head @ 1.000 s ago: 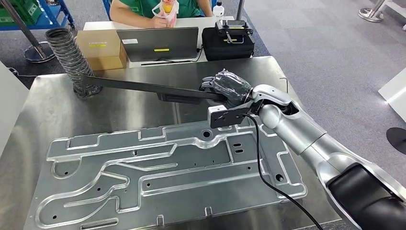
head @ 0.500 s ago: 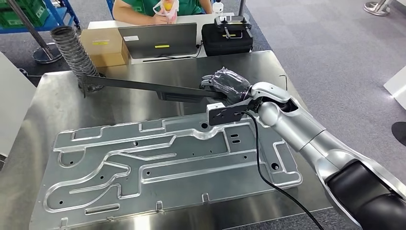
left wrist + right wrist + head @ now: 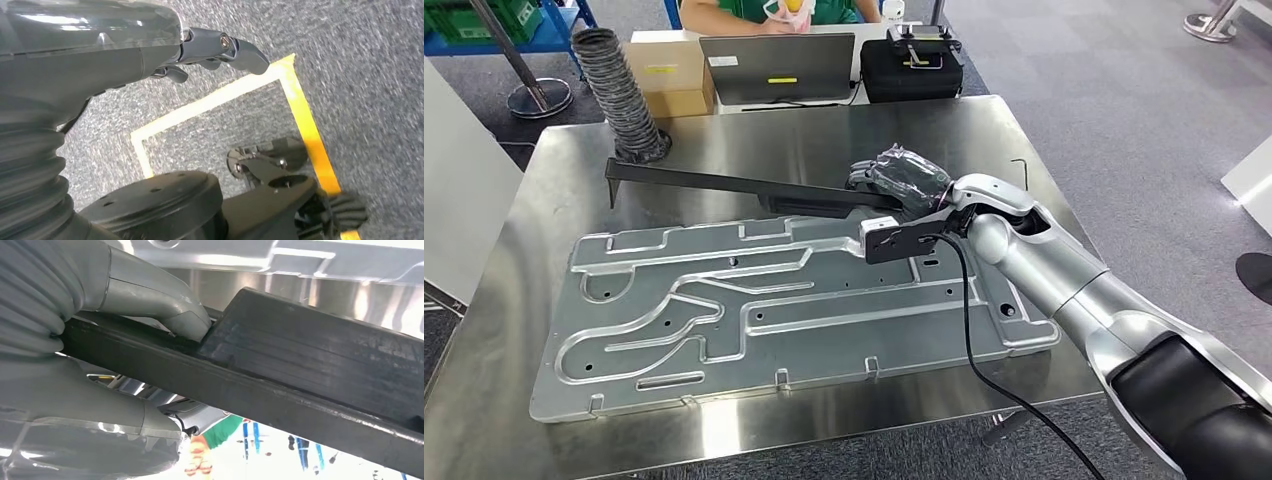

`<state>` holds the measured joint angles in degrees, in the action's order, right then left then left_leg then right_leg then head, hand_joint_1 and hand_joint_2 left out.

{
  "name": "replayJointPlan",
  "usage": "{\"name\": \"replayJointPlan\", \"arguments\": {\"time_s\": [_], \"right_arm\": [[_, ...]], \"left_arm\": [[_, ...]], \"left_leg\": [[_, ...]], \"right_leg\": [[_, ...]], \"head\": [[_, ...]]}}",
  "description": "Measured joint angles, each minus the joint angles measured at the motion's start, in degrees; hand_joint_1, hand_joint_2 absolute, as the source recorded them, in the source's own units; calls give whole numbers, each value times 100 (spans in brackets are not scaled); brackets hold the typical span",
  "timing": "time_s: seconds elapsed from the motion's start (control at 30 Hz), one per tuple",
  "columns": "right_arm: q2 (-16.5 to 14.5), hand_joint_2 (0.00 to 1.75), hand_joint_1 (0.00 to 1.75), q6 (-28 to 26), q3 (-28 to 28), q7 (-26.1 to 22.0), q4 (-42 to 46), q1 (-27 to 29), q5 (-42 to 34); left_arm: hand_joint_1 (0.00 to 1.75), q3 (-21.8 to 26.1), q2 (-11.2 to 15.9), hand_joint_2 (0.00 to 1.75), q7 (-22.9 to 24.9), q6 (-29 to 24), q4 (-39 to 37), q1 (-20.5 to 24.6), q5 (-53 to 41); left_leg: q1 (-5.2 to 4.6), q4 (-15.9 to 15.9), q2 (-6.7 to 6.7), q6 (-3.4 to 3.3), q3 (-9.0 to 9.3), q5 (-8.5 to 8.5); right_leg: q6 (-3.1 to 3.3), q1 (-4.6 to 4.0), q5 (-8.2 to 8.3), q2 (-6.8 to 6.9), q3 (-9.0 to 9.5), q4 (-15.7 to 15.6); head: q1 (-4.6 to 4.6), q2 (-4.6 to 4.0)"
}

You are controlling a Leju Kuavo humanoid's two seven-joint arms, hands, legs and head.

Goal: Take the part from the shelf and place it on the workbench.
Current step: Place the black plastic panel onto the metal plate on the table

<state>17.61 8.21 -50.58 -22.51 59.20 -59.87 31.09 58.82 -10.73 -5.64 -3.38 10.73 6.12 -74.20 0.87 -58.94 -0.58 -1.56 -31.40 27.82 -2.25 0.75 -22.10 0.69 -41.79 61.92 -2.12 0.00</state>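
Gripping long black part (image 3: 724,184), right hand (image 3: 902,178) above steel workbench (image 3: 754,148); left hand (image 3: 125,45) empty, fingers loosely spread.

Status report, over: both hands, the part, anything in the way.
Right hand grips long black part over the workbench. Left hand hangs empty above floor. Big metal plate lies under the part; ribbed hose near its far end.

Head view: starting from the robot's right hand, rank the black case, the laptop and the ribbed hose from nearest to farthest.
Measured from the right hand, which grips the long black part:
1. Black case, on the far table just beyond the hand.
2. Laptop, on the same table, further toward the robot's left.
3. Ribbed hose, at the workbench's far left corner.
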Motion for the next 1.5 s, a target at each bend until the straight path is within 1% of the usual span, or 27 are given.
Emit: {"name": "replayJointPlan", "arguments": {"time_s": [0.07, 0.13, 0.17, 0.2, 0.27, 0.3, 0.37, 0.47, 0.53, 0.6, 0.63, 0.67, 0.7, 0.73, 0.8, 0.83, 0.93, 0.97, 1.03, 1.1, 1.13, 1.17, 1.2, 1.27, 1.33, 1.43, 1.5], "right_arm": [[-32, 175, 175, 1, -2, -2, -21, -3, -13], [-53, 175, 175, 2, -9, -3, -47, 5, -19], [-56, 175, 175, 2, -14, -3, -60, 8, -20], [-56, 175, 175, 2, -16, -3, -70, 7, -20], [-59, 175, 175, 1, -17, -3, -80, -7, -22], [-63, 175, 175, 0, -16, -5, -81, -18, -23], [-71, 175, 175, -1, -14, -7, -90, -29, -26], [-69, 175, 175, -3, -13, -8, -102, -33, -26], [-38, 175, 175, -4, -14, -8, -104, -34, -27], [16, 175, 175, -4, -19, -8, -110, -13, -27], [37, 175, 175, -5, -22, -8, -115, 5, -27], [53, 175, 175, -6, -24, -8, -120, 21, -27], [64, 175, 175, -7, -24, -8, -124, 33, -27], [74, 175, 175, -8, -23, -8, -126, 39, -27], [97, 175, 175, -10, -21, -9, -126, 39, -27], [108, 175, 175, -12, -20, -8, -126, 39, -25], [116, 175, 175, -37, -15, 6, -126, 40, 24], [114, 175, 175, -59, -11, 22, -126, 38, 61], [83, 175, 175, -114, -3, 68, -126, 30, 148], [20, 175, 175, -168, 1, 120, -131, 34, 245], [-10, 175, 175, -192, 2, 145, -136, 43, 299], [-35, 175, 175, -211, 2, 167, -141, 51, 348], [-49, 175, 175, -231, 3, 184, -144, 56, 393], [-59, 175, 175, -297, 9, 219, -146, 43, 505], [-61, 175, 175, -396, 15, 271, -145, 21, 647], [-62, 175, 175, -489, 15, 348, -145, 15, 830], [-43, 175, 175, -535, 15, 386, -144, 11, 914]], "left_arm": [[0, 0, 0, 175, 0, 1, -1, -2, 0], [0, 0, -1, 175, 0, 8, -1, -9, 0], [0, 0, -1, 175, 0, 11, -1, -11, 0], [0, 0, -1, 175, 1, 15, -1, -11, -1], [0, 0, -6, 175, 8, 27, -2, -6, -9], [0, 0, -10, 175, 14, 33, -2, -1, -14], [0, -1, -19, 175, 25, 43, -2, 11, -24], [0, -2, -20, 175, 34, 49, -2, 15, -34], [0, -2, -20, 175, 36, 47, -2, 14, -39], [0, -2, -20, 175, 37, 35, -2, 15, -45], [0, -2, -19, 175, 42, 27, -2, 17, -52], [0, -2, -16, 175, 46, 19, -2, 17, -58], [0, -2, -13, 175, 53, 13, -2, 17, -66], [0, -2, -9, 175, 60, 8, -2, 18, -69], [0, -3, -7, 175, 66, 3, -2, 23, -76], [0, -5, -7, 175, 68, 1, -2, 24, -83], [0, -19, -7, 175, 70, -9, -2, 11, -113], [0, -24, -8, 175, 51, 0, -2, 13, -121], [0, -30, -11, 175, -28, 32, -2, 24, -134], [0, -33, -10, 175, -129, 66, -2, 25, -143], [0, -34, -10, 175, -171, 80, -2, 20, -147], [0, -37, -9, 175, -204, 90, -2, 16, -151], [0, -40, -10, 175, -228, 95, -2, 15, -154], [0, -52, -11, 175, -259, 97, -2, 17, -158], [0, -68, -11, 175, -280, 97, -2, 20, -160], [0, -78, -9, 175, -322, 98, -2, 17, -160], [0, -82, -8, 175, -346, 97, -2, 16, -159]], "left_leg": [[-7, -4, 10, -30, -85, -76], [-22, -8, 9, -31, -163, -132], [-30, -9, 7, -28, -190, -154], [-38, -9, 3, -23, -206, -169], [-51, -9, 0, -2, -223, -190], [-54, -9, 2, 19, -234, -202], [-53, 2, 8, 77, -255, -230], [-54, -55, 14, 164, -295, -163], [-47, -539, 19, 210, -506, 152], [-36, -1289, 20, 249, -824, 503], [-30, -1519, 21, 264, -913, 563], [-26, -1523, 22, 274, -895, 507], [-20, -1301, 24, 279, -767, 356], [-13, -900, 27, 277, -558, 163], [-15, -223, 25, 236, -220, -64], [-20, -65, 22, 203, -155, -96], [-35, -19, 19, 85, -179, -147], [-29, 4, 24, 45, -183, -179], [-10, 41, 42, -15, -200, -232], [-14, 43, 58, -29, -233, -254], [-16, 42, 64, -27, -245, -261], [-17, 42, 69, -22, -253, -268], [-17, 41, 69, -15, -255, -273], [-19, 40, 68, 5, -253, -279], [-34, 37, 64, 56, -272, -292], [-40, 51, 69, 157, -300, -307], [-38, -116, 68, 210, -372, -169]], "right_leg": [[-37, 7, -481, -11, -281, 781], [-38, 3, -721, -12, -417, 1334], [-18, -1, -688, -14, -319, 1283], [16, -10, -571, -19, -99, 990], [112, -52, -344, -32, 438, 145], [154, -78, -284, -37, 606, -153], [196, -115, -270, -40, 678, -324], [274, -82, -187, -21, 693, -439], [317, -59, -139, 3, 693, -499], [333, -62, -125, 17, 659, -487], [333, -63, -121, 21, 643, -474], [331, -61, -118, 23, 630, -458], [325, -58, -117, 21, 618, -436], [313, -53, -123, 17, 605, -405], [263, -68, -131, 7, 560, -334], [231, -77, -126, 3, 536, -311], [131, -70, -87, -6, 496, -312], [97, -59, -137, -12, 468, -260], [35, -37, -434, -29, 285, 174], [-15, -19, -827, -39, -49, 971], [-27, -10, -926, -41, -167, 1264], [-30, -3, -917, -42, -185, 1352], [-23, 2, -800, -42, -80, 1187], [19, -1, -450, -44, 362, 376], [77, -34, -271, -51, 658, -242], [164, -51, -243, -63, 681, -374], [244, -25, -202, -59, 695, -434]], "head": [[0, 0], [0, 0], [0, 0], [0, 0], [0, 0], [0, 0], [0, 0], [-1, 0], [-1, 0], [0, 0], [0, 0], [0, 0], [0, 0], [0, 0], [0, 0], [1, 0], [0, 0], [0, 0], [0, 0], [0, 0], [0, 0], [0, 0], [0, 0], [0, 0], [0, 0], [0, 0], [0, 0]]}}
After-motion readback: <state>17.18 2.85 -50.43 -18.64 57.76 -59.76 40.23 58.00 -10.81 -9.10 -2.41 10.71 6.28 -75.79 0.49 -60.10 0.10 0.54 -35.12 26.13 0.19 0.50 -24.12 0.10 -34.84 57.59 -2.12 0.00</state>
